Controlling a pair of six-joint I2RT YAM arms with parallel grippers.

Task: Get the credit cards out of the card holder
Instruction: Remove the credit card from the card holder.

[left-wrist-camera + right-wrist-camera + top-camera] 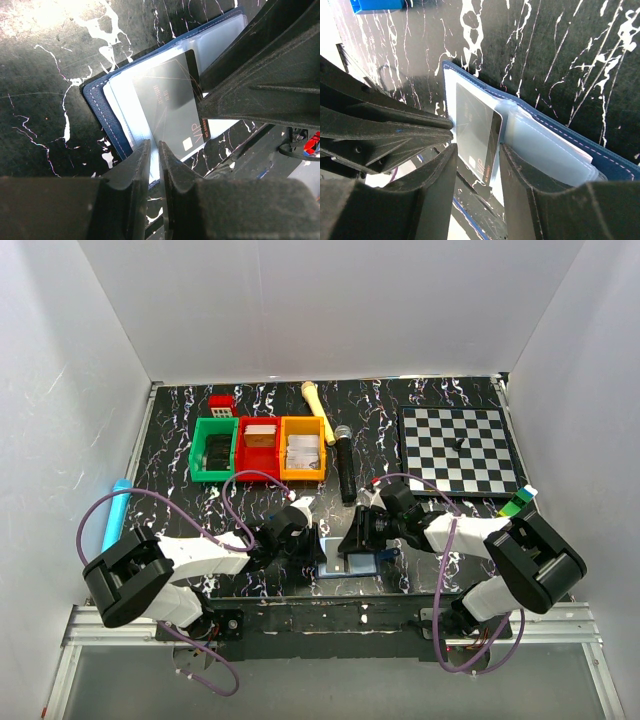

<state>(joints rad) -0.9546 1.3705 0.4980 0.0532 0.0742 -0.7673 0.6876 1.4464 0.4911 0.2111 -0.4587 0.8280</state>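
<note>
Hovering low over the near edge of the black marbled surface (175, 430), both claws crowd in on the card holder (350, 566), which lies open and flat right beneath their tips, between the two arms. Look at the left claw (153, 148): fingers pressed almost together, just a sliver of gap, and the lower corner of a dark credit card (170, 105) runs straight into that gap, so it is pinching the card by its edge. The card carries gold lettering and a small chip, and it sits tilted across the holder's pale inner face, partly out of its clear sleeve (545, 145). Over on the other side, the right claw (476, 149) comes in from the opposite direction with its jaws spread, one finger on each side of the card, straddling it. Whether those pads actually touch the card's long edges cannot be told from here. From the right wrist view the left claw's tip meets the card's edge just left of the right claw's near finger, so the two claws are almost touching. The holder's navy cover shows as a stitched border just beyond the right claw. A small bright blue block (375, 4) sits further off past it, and well beyond both claws stand a row of coloured bins (258, 448), a microphone (343, 465) and a chessboard (460, 450).
</note>
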